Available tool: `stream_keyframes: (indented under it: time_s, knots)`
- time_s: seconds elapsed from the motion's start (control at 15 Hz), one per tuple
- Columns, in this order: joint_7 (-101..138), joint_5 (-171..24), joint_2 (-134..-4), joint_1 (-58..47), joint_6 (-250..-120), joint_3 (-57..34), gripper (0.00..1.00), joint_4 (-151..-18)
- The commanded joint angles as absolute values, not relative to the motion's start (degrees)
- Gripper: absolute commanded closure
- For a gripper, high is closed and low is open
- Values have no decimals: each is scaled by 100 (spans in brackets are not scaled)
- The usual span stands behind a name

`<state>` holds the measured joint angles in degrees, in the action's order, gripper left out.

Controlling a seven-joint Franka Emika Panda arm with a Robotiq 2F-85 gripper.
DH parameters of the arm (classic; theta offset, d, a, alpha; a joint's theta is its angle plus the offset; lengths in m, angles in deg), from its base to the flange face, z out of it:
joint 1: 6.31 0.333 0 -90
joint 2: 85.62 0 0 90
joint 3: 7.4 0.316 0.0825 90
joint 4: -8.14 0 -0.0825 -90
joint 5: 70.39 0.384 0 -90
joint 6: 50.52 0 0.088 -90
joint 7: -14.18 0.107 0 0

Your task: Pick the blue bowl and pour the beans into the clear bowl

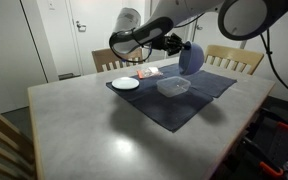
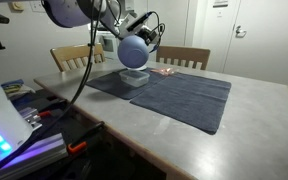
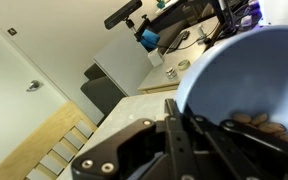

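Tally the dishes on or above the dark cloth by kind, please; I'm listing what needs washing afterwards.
Bowls: 2 (blue bowl, clear bowl)
Plates: 1 (white plate)
Total: 3

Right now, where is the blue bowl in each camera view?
Exterior view: blue bowl right of centre, tilted, above the clear bowl.
Exterior view: left of centre, above the clear bowl.
Wrist view: fills the right side.
Shared landmark: dark mat, in both exterior views.
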<state>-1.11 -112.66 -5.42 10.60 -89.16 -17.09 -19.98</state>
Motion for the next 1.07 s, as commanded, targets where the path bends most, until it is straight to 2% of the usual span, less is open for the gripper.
stream_keyframes:
  time_s: [0.0, 1.0]
  knots:
    - [-73, -11390, -394, 1091, -9051, -1798, 99, -1766]
    - [-89, -12477, -169, 1520, -9110, -2017, 99, -1971]
